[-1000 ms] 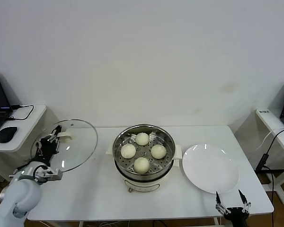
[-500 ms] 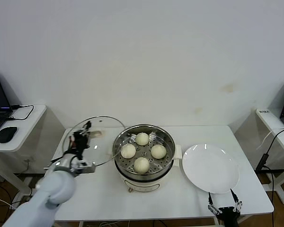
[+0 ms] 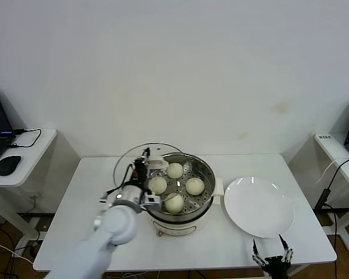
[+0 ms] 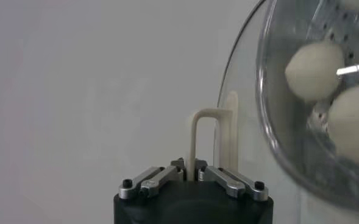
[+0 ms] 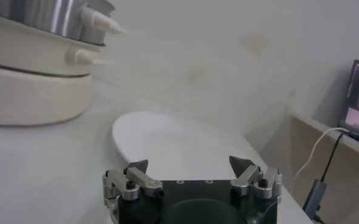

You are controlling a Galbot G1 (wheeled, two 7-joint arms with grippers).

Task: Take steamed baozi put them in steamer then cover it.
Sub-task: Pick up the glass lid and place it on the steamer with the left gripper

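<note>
Left hand (image 3: 144, 164) clenched on the cream handle (image 4: 199, 141) of the cover (image 3: 134, 165); wrist view shows both fingers (image 4: 152, 180) pinched on handle's outer bar. Cover held tilted, off the table (image 3: 87, 197), its right edge overlapping the left rim of the steamer (image 3: 206, 174); not seated. Four baozi (image 3: 174, 170) inside steamer basket, arranged front/back/left/right, all resting on perforated floor. Steamer sits on cream pot base, centre of table. White plate (image 3: 259, 206) just right of steamer, nothing on it. Right hand (image 3: 271, 260) low at table's front-right edge, near plate, fingers spread apart, grasping nothing. Laptop & mouse (image 3: 7, 165) on side desk, far left.
</note>
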